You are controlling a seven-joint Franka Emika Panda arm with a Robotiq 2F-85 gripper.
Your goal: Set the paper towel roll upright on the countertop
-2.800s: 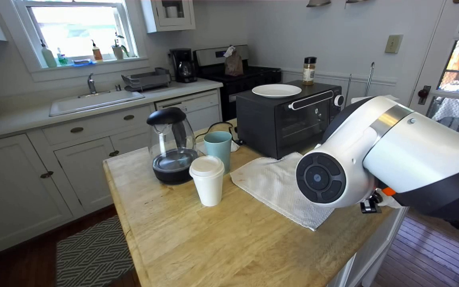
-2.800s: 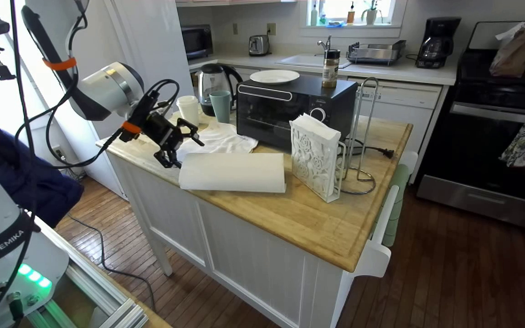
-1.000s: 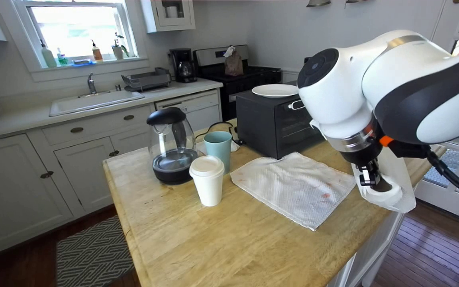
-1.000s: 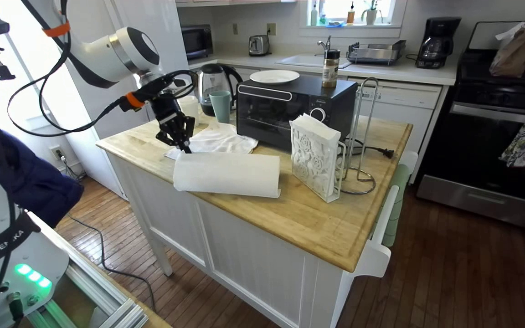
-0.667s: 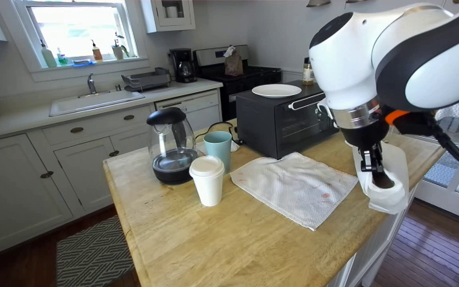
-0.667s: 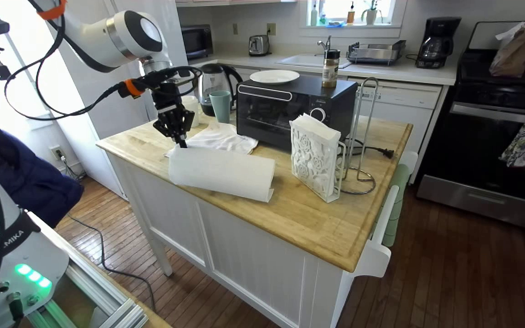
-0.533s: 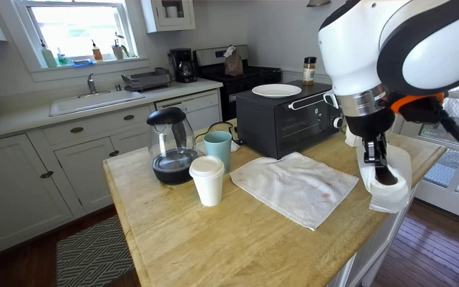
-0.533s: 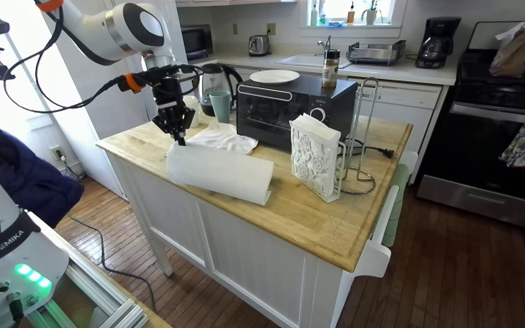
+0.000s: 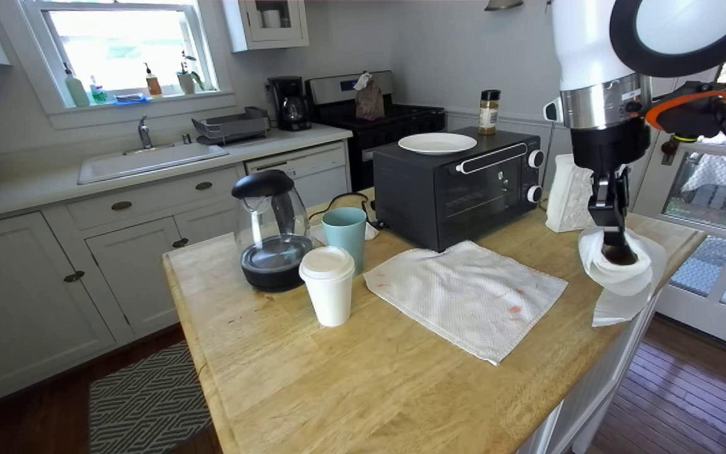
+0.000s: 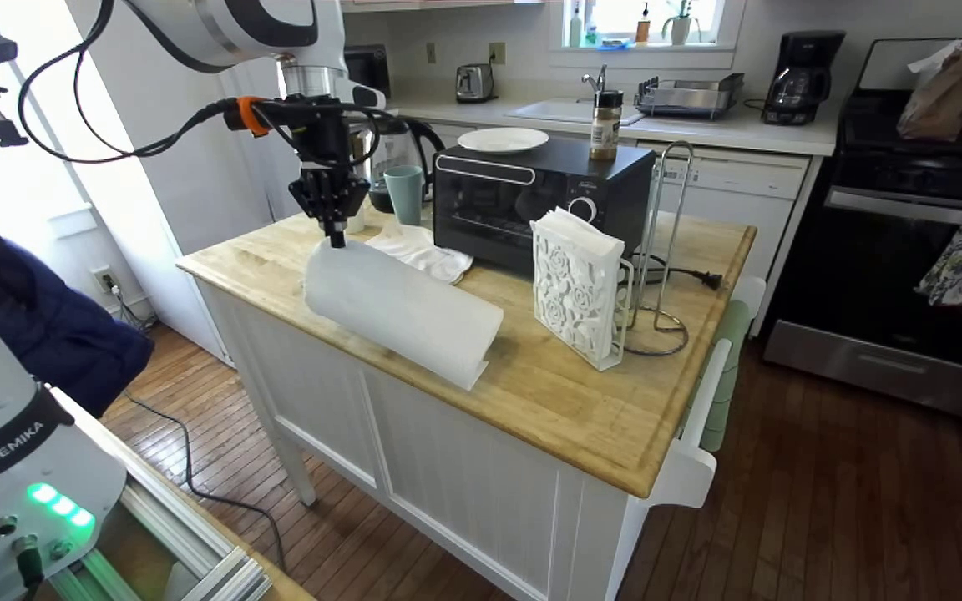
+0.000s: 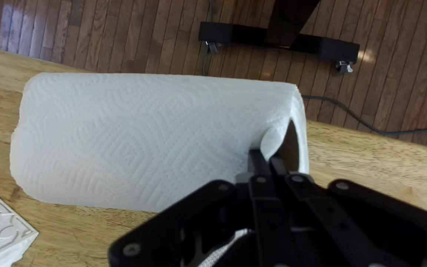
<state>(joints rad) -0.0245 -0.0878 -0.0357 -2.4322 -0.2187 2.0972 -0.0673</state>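
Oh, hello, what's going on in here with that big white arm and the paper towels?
A robot arm has its gripper closed on the wall of a paper towel roll, at one open end. The roll slants over the wooden countertop, gripped end higher; whether the low end touches the wood is hard to tell. It is meant to stand upright there, which isn't done yet. A napkin holder stands near the low end, apart from it.

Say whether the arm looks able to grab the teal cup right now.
Probably not: its gripper pinches one end of the tilted paper towel roll and would likely have to let go before taking the teal cup.
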